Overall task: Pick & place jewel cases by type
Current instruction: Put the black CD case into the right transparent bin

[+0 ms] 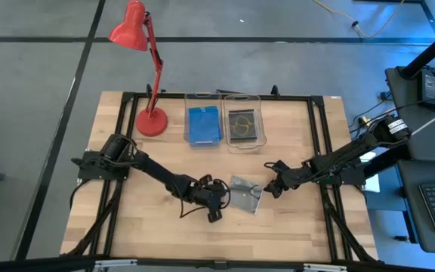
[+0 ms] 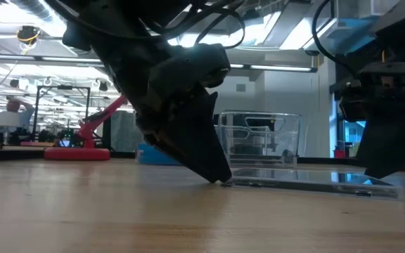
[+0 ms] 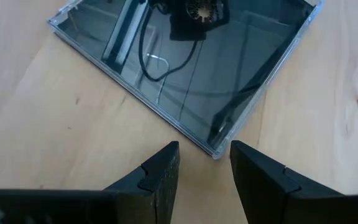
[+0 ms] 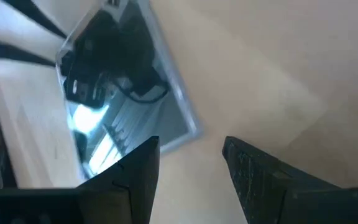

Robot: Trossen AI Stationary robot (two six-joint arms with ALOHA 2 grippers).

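Note:
A smoky grey-black jewel case lies flat on the wooden table, near its middle. My left gripper is low at the case's left side and open; in the left wrist view its fingers stand on either side of one case corner without touching it. My right gripper is open at the case's right side, with the opposite corner just ahead of its fingertips. Blue cases lie in the left clear bin, and a dark case in the right bin.
Two clear bins stand side by side at the table's far middle. A red desk lamp has its base left of them. A black frame runs along the table's sides. Bare wood shows toward the near edge.

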